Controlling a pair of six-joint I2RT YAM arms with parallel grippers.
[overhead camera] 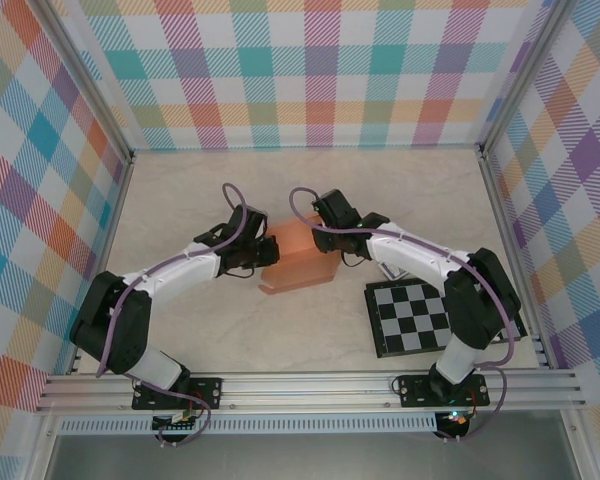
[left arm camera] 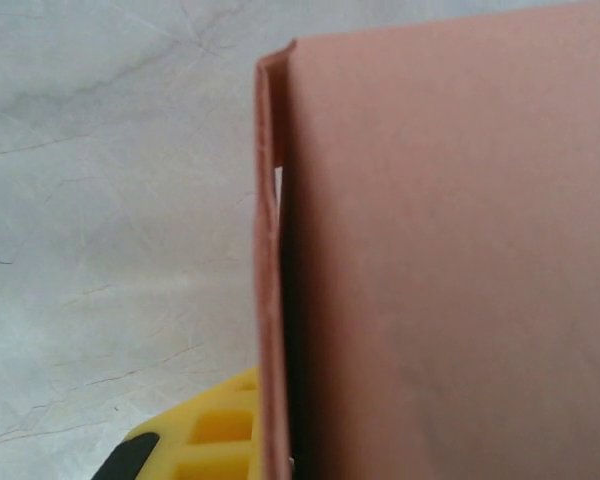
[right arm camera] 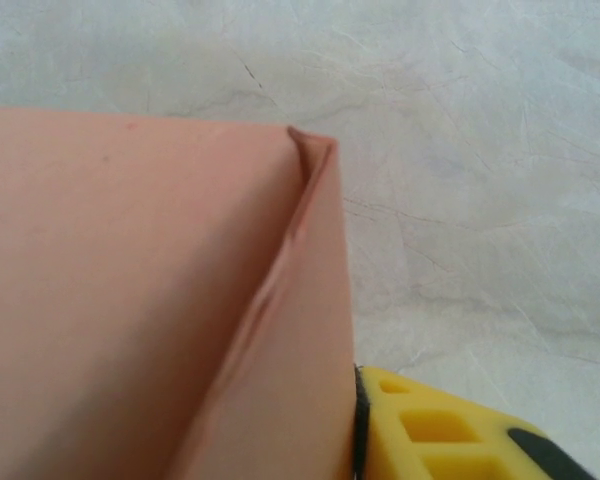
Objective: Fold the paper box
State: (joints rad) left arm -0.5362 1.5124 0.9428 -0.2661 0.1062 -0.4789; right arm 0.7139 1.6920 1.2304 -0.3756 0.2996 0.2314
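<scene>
On the bench [overhead camera: 180, 200], my left claw [overhead camera: 252, 252] clamps the paper box [overhead camera: 298, 262] at nine o'clock — right claw [overhead camera: 327, 238] at three, gap untellable; likely folding end walls, next tuck inward

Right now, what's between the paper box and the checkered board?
Only bare table lies between the paper box and the checkered board, as the top view shows.

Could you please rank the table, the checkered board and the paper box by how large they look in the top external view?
1. table: by far the largest.
2. checkered board: next, though partly covered by the right arm.
3. paper box: smallest as seen, with its ends partly covered.
</scene>
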